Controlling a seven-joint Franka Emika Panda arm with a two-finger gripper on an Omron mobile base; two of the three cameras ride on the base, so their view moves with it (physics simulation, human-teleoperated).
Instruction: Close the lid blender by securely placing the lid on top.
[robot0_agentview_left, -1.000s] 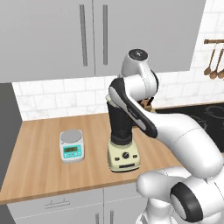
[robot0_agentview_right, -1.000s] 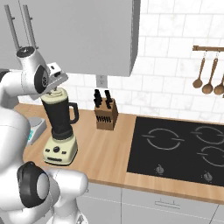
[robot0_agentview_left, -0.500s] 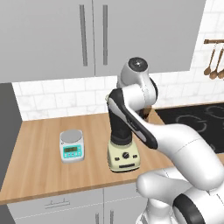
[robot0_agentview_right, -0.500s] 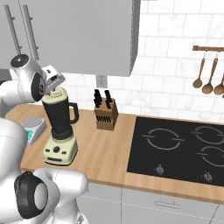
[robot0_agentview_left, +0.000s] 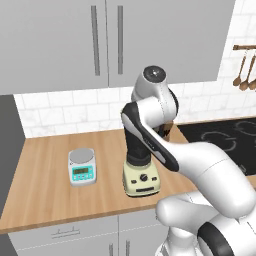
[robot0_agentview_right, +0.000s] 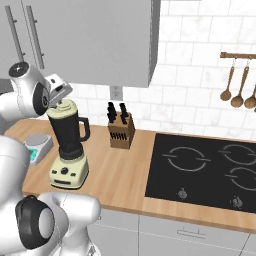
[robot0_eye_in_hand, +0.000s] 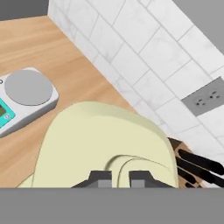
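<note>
The blender (robot0_agentview_right: 68, 136) stands on the wooden counter, a dark tapered jar on a cream base (robot0_agentview_left: 141, 180). In the left base view my arm covers most of the jar. My gripper (robot0_agentview_right: 60, 103) hangs right over the jar's mouth. It is shut on the raised knob of the pale cream lid (robot0_eye_in_hand: 100, 140). My two fingertips (robot0_eye_in_hand: 101, 177) pinch that knob from both sides. The lid sits level at the jar's top (robot0_agentview_right: 63, 106); I cannot tell whether it rests on the rim or hovers just above it.
A small white scale (robot0_agentview_left: 82, 167) with a teal display stands left of the blender. A knife block (robot0_agentview_right: 121, 131) sits to the blender's right by the tiled wall. Beyond it lies the black stovetop (robot0_agentview_right: 200, 170). Wall cabinets (robot0_agentview_right: 95, 40) hang low overhead.
My arm's upper joints have swung left. The hand has shifted slightly above the jar with the lid still pinched.
</note>
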